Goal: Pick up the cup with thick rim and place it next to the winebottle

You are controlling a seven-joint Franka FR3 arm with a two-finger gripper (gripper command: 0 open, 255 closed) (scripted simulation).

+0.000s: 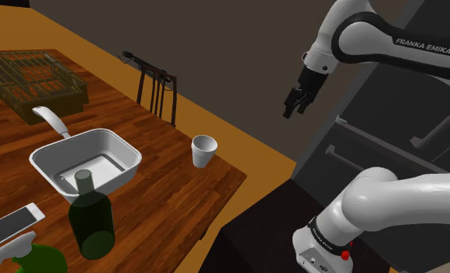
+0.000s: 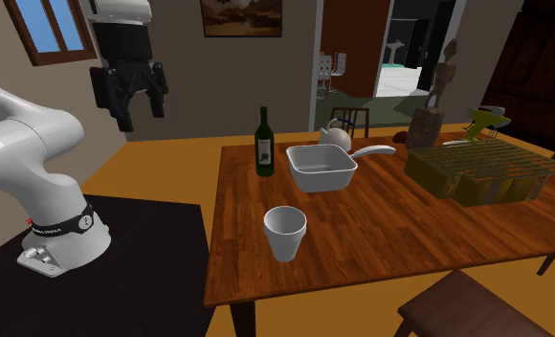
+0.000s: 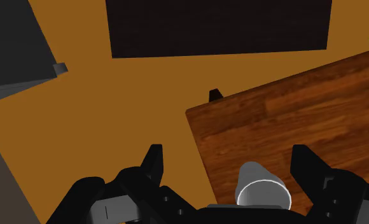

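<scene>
White tapered cup [image 1: 204, 150] stands upright on grained wooden table [image 1: 169, 194].

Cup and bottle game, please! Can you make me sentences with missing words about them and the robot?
1. The cup standing on the wooden table is coloured ____.
2. The wine bottle is dark ____.
3. The tool hangs in the air beside the table with its two fingers ____.

Missing words: white, green, open.
</scene>
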